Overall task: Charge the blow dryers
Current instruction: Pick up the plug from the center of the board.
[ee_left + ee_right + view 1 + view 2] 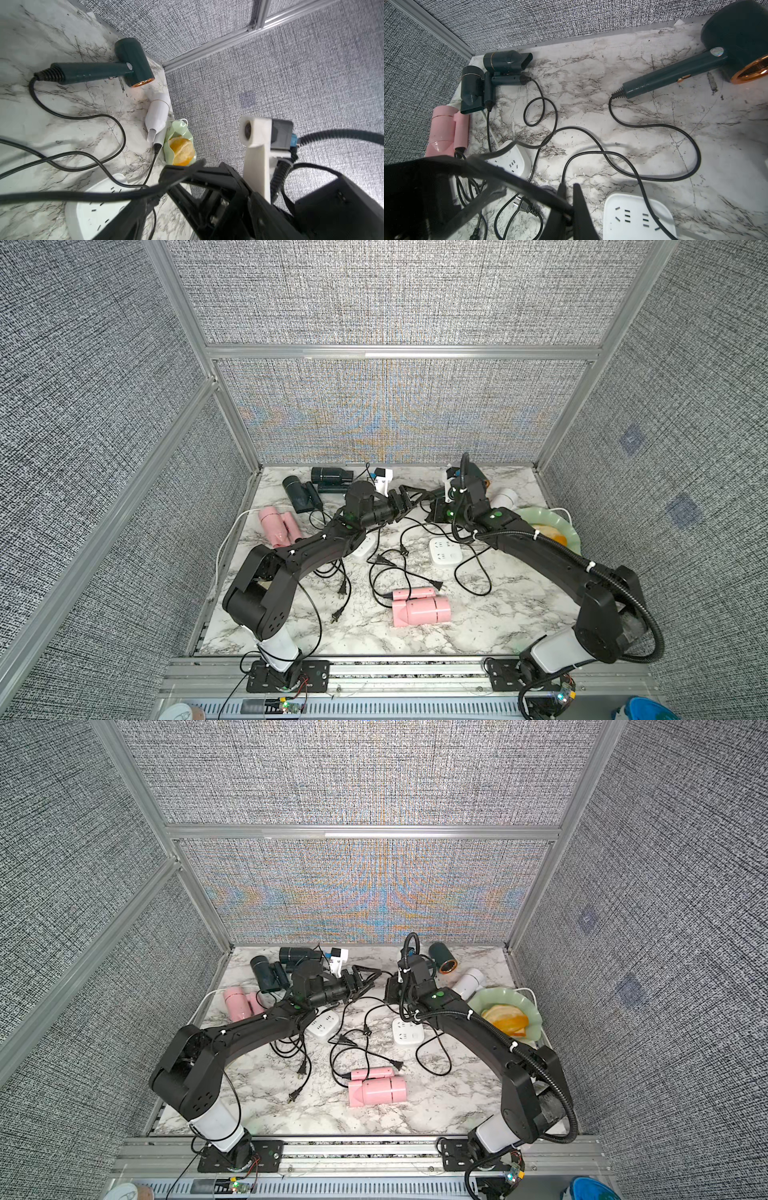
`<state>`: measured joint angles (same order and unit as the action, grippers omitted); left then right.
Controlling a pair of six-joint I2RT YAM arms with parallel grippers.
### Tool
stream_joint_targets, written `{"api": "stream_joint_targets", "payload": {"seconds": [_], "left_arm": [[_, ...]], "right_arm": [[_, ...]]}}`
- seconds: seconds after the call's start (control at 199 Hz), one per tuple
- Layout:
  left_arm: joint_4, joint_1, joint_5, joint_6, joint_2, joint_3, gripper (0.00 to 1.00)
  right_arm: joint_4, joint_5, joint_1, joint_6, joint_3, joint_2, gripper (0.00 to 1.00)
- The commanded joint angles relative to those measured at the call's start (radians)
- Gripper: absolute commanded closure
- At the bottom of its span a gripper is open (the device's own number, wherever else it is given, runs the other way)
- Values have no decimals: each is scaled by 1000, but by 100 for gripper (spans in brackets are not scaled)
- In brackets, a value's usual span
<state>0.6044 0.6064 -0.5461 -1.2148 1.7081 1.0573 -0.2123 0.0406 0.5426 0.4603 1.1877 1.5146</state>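
In both top views dryers lie on the marble bench (519, 614): two dark dryers (300, 495) and a pink dryer (279, 526) far left, a second pink dryer (420, 606) near the front, a white dryer (505, 498) far right. In a top view a green dryer (443, 962) lies just behind it. The left tool (373, 977) hangs over tangled cords, jaws apart.

The left wrist view shows a black cord (83, 196) stretched close to the lens, in front of a power strip (93, 209).

In the right wrist view the right tool (568, 188) is pinched together on that cord.
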Motion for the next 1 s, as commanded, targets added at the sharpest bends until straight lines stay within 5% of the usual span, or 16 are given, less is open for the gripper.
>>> {"api": "stream_joint_targets", "payload": {"seconds": [0.0,0.166,0.577,0.788,0.999], "left_arm": [[143,7,52,-103,24,-12,22],[192,12,71,-147,74,15,30],[169,17,84,-129,112,57,69],[87,15,47,-43,95,84,91],[-136,-2,-132,148,138,237,97]], "right_arm": [[41,8,9,21,-20,-23,98],[65,17,26,19,-57,-56,98],[44,116,75,25,-78,-59,94],[58,44,76,-15,-96,-99,68],[-28,-188,38,-166,-100,-191,40]]}}
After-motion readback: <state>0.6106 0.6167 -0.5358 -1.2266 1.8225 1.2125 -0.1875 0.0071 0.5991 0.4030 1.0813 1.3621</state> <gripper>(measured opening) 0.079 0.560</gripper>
